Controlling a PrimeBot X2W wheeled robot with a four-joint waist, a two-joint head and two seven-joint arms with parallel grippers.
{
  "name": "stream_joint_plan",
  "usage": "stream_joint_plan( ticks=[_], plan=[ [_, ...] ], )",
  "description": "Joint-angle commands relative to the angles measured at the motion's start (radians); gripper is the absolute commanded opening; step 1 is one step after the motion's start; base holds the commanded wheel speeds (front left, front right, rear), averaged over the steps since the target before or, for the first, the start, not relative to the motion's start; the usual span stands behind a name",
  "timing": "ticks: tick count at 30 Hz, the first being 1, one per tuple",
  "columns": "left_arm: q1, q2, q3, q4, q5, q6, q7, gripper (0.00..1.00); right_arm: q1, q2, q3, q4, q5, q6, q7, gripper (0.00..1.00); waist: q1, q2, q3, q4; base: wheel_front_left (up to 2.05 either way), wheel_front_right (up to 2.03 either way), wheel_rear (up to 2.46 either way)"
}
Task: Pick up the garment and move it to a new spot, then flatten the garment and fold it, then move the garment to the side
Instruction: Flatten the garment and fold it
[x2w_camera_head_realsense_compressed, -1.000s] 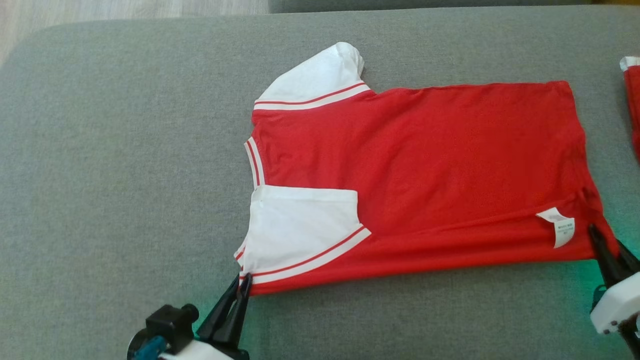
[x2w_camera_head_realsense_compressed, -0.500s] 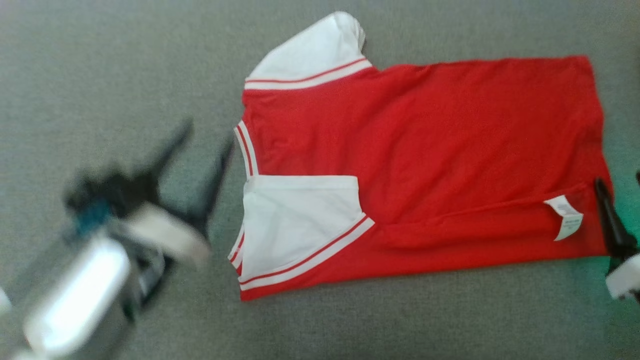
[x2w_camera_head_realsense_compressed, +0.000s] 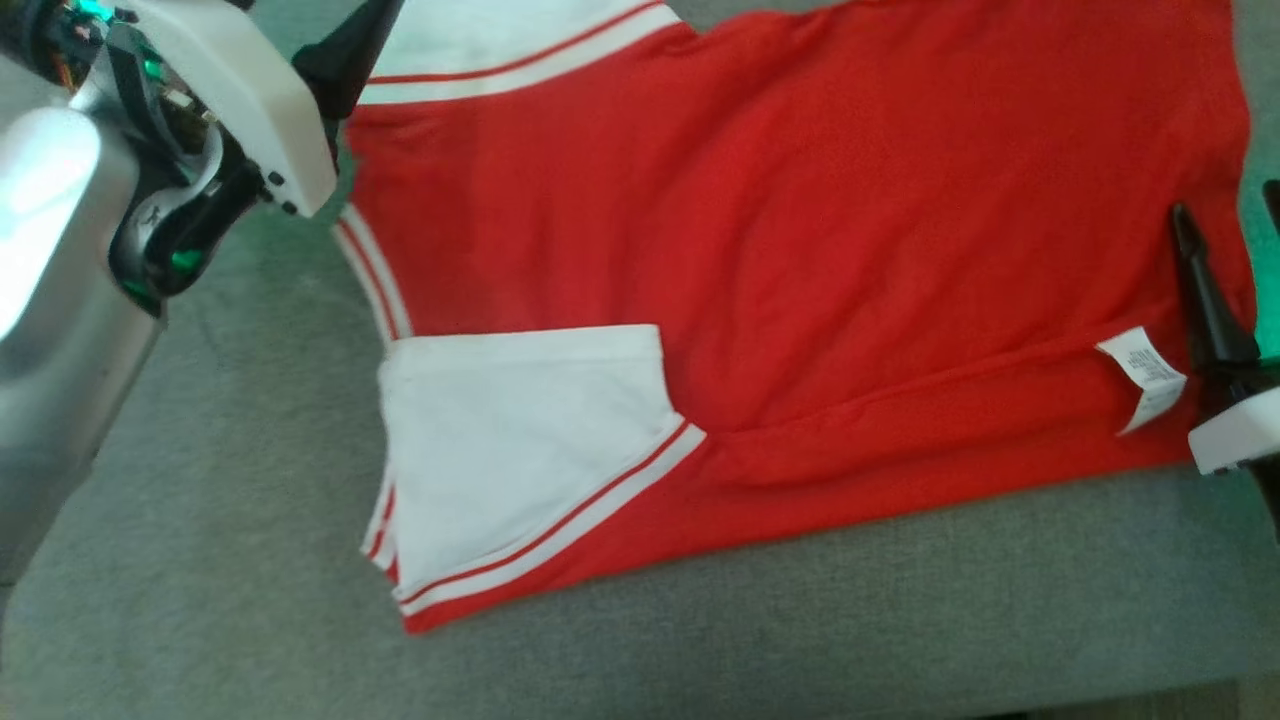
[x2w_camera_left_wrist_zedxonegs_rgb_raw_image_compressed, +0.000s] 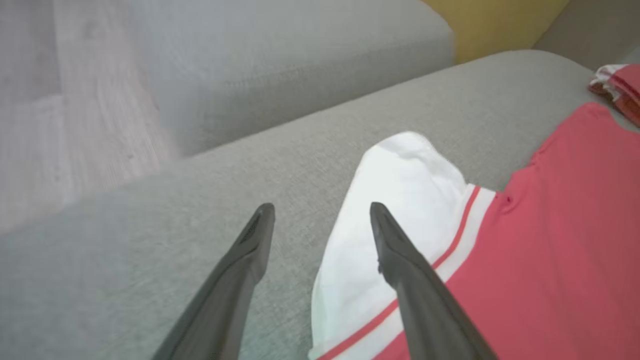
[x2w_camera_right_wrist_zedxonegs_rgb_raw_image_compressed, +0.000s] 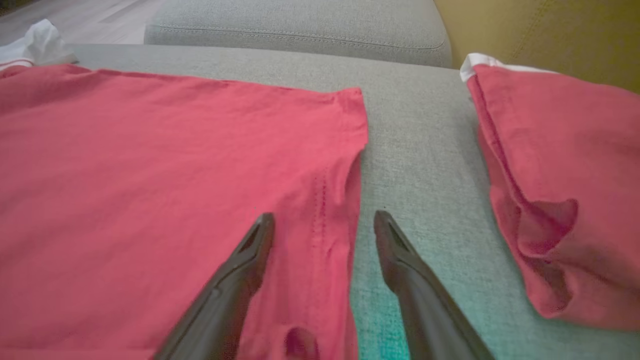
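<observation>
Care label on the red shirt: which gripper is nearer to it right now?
Right. The right gripper is open over the red shirt at its hem, just beside the care label; the left gripper is open at the far white sleeve, across the garment.

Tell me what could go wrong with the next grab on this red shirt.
Left gripper is open astride the edge of the white sleeve: closing there may pinch only a sliver, which could slip out.
Right gripper is open astride the hem of the shirt; another red garment lies close beside it, so a sideways drag might snag or shove that one.
</observation>
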Motion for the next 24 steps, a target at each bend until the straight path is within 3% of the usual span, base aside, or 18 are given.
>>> stream_joint_plan(
  ticks=[1, 10, 11, 12, 19, 24],
  plan=[
    [-0.047, 0.061, 0.016, -0.006, -0.033, -0.005, 0.015, 1.0, 0.002, -0.018, 0.013, -0.015, -0.004, -0.001, -0.014, 1.0, -0.0003, 0.0, 0.034, -0.033, 0.0, 0.0, 0.0],
    [-0.12, 0.134, -0.149, 0.048, -0.168, -0.006, 0.06, 1.0, -0.035, -0.009, 0.027, 0.025, -0.004, -0.001, -0.049, 1.0, -0.0003, 0.0, 0.066, -0.058, 0.0, 0.0, 0.0],
    [-0.132, 0.141, -0.176, 0.042, -0.193, -0.006, 0.05, 0.33, -0.042, -0.007, 0.027, 0.035, -0.005, -0.001, -0.055, 1.0, -0.0003, 0.0, 0.069, -0.06, 0.0, 0.0, 0.0],
    [-0.137, 0.146, -0.19, 0.035, -0.203, -0.006, 0.039, 0.0, -0.046, -0.005, 0.026, 0.041, -0.007, -0.001, -0.059, 1.0, -0.0003, 0.0, 0.069, -0.06, 0.0, 0.0, 0.0],
    [-0.159, 0.193, -0.285, -0.061, -0.265, -0.006, -0.053, 0.0, -0.051, 0.014, 0.008, 0.081, -0.016, -0.001, -0.08, 1.0, -0.0003, 0.0, 0.041, -0.049, 0.0, 0.0, 0.0],
    [-0.191, 0.237, -0.366, -0.157, -0.182, -0.006, -0.188, 0.0, -0.052, 0.027, 0.011, 0.105, -0.018, -0.001, -0.089, 1.0, -0.0003, 0.0, 0.012, -0.039, 0.0, 0.0, 0.0]
  ],
)
